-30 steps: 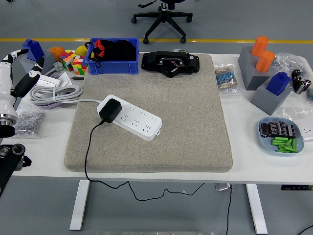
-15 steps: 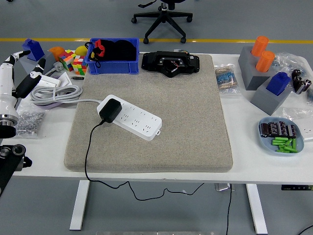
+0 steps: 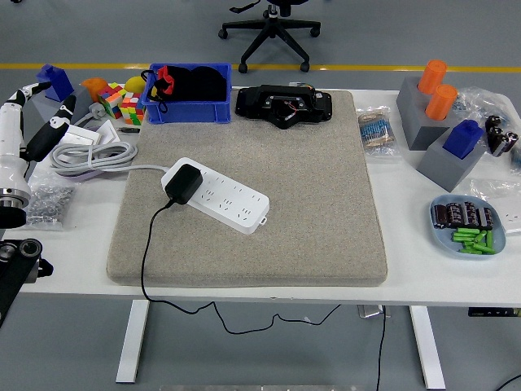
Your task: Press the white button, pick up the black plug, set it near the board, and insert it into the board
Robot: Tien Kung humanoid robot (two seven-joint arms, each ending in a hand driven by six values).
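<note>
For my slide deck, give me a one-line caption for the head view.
Black plug seated in white power strip on grey mat; left hand raised at table's left edge.

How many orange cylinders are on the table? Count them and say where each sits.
2. Both stand upright in the grey block at the table's far right: one orange cylinder behind, the other just in front of it. None seem hidden.

Left robot hand partly cut off at left edge, black plug prongs hidden in board
</note>
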